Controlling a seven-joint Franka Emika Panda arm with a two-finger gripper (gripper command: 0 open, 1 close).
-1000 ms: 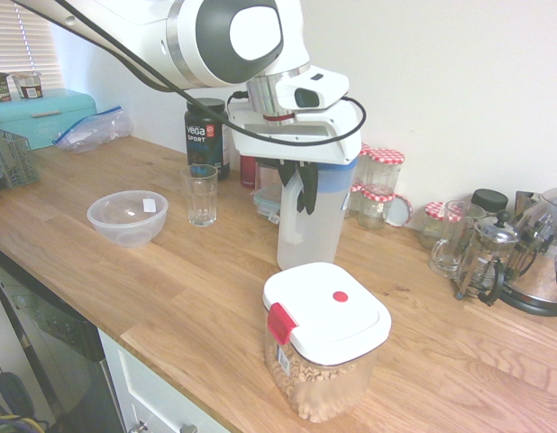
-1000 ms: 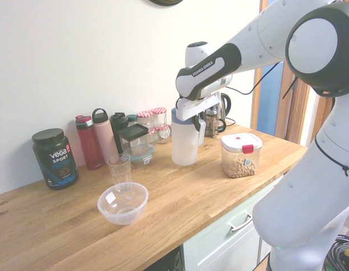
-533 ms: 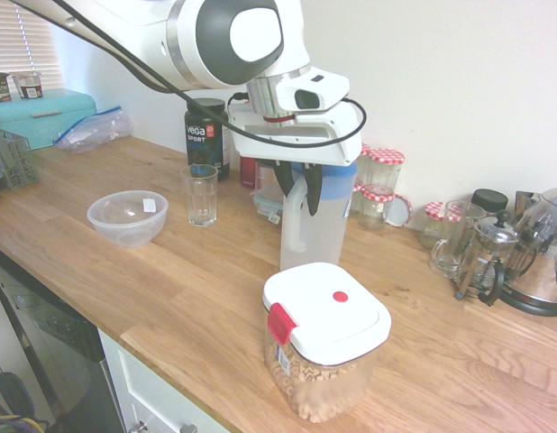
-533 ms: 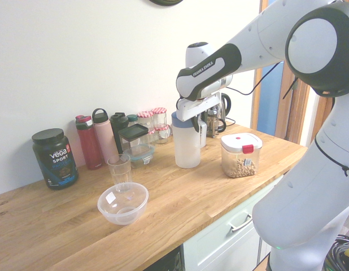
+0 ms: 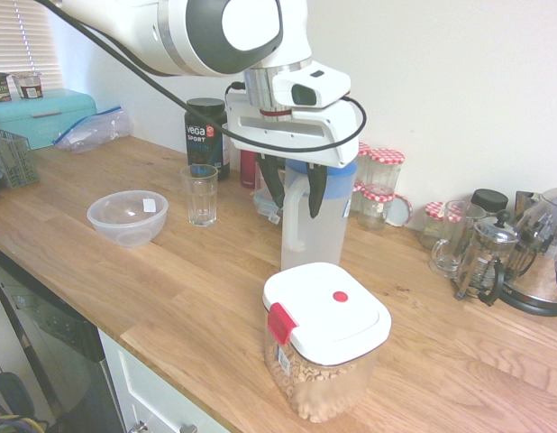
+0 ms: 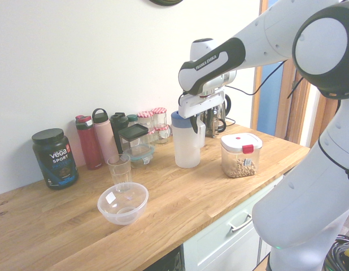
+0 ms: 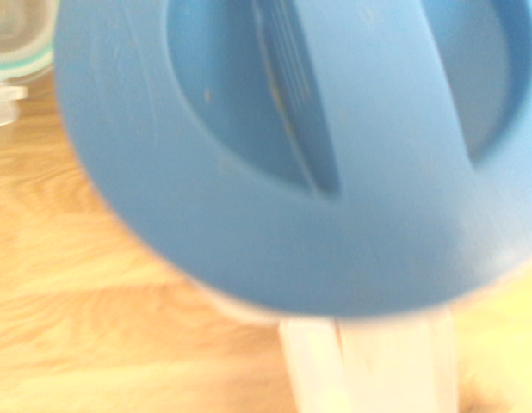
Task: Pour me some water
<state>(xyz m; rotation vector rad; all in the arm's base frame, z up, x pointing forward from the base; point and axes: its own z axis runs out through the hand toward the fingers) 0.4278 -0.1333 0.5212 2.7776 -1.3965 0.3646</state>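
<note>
I'm getting bright, even daylight in both exterior views. In the first one, light is coming from the window with white slatted blinds (image 5: 22, 41) at the upper left, which is washing out there. The pale oak wooden countertop (image 5: 179, 289) is showing only soft, faint shadows under what stands on it. In the second exterior view the cream wall (image 6: 78, 62) is looking flat and evenly lit, and straight lines are bowing slightly near the right edge. My wrist view is blurring badly: the round blue plastic pitcher lid (image 7: 292, 155) is filling the frame out of focus, edges smearing.
</note>
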